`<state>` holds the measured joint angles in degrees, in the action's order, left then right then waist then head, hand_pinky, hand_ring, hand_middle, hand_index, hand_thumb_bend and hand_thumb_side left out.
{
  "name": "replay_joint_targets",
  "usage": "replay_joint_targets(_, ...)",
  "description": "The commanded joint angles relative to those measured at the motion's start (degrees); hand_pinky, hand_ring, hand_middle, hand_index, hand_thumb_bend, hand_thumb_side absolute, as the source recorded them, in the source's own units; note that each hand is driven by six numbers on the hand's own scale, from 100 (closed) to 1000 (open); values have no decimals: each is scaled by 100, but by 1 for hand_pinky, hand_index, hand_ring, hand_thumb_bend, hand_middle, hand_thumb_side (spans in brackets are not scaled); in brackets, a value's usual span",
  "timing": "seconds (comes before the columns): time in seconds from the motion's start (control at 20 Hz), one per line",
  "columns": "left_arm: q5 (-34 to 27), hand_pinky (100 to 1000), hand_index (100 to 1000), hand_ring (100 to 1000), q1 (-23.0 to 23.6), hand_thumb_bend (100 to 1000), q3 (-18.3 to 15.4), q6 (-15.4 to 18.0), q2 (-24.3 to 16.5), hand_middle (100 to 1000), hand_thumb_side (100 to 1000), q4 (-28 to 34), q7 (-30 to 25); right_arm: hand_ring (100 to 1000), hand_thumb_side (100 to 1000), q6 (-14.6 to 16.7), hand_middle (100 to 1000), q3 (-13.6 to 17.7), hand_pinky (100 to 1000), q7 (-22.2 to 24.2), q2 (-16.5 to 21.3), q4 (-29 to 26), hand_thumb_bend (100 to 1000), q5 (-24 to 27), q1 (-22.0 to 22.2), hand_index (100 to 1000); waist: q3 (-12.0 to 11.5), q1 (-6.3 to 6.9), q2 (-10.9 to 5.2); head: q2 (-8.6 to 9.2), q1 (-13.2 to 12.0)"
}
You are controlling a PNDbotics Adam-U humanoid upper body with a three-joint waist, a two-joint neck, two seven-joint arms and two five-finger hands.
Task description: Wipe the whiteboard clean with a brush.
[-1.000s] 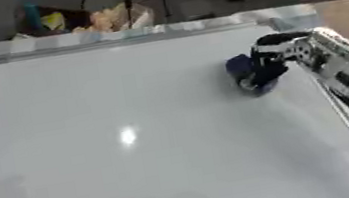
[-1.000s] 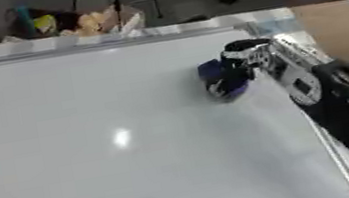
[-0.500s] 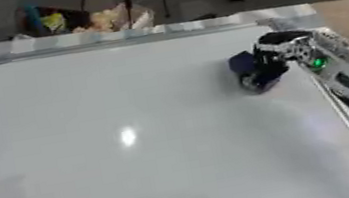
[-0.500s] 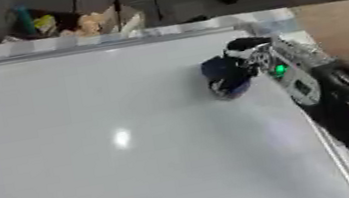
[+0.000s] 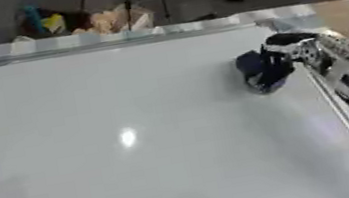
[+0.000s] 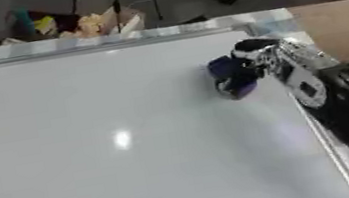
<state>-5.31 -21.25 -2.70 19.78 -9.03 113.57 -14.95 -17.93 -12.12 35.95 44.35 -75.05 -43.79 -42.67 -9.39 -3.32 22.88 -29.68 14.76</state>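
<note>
Gripping a dark blue brush, the right hand has its fingers curled round the brush's upper part and holds its underside down on the whiteboard. The brush sits at about two o'clock on the board, near the right frame and not far below the top edge. The hand lies immediately at three o'clock from the brush, with the forearm running off toward five o'clock along the board's right rim. From the hand, nearly all of the board spreads away toward nine and seven o'clock, so the coming strokes probably have to sweep leftward and back toward the robot. The brush's long axis cannot be told, as the fingers cover much of it. No marks show on the white surface, only a lamp's glare at its middle. The left hand appears in neither view, so the right hand is the only one placed to work.
</note>
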Motion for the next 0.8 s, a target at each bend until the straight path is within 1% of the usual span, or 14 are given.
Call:
replay_joint_targets(0.05, -15, 367, 612, 708, -55, 100, 5, 21, -45, 555, 942, 102, 0, 568, 531, -56, 255, 108, 463, -56, 278, 97, 100, 6, 46, 422, 23, 29, -137, 36, -4)
replay_joint_targets(0.45, -6, 367, 611, 709, -44, 100, 0, 20, -45, 555, 941, 102, -1, 568, 532, -186, 251, 296, 464, -220, 422, 206, 100, 17, 201, 422, 73, 48, -143, 50, -25)
replay_joint_targets(0.8, -3, 366, 611, 710, -34, 100, 1, 25, -45, 556, 940, 102, -8, 569, 539, -270, 251, 389, 465, -332, 526, 248, 100, 17, 284, 423, 99, 68, -149, 58, -35)
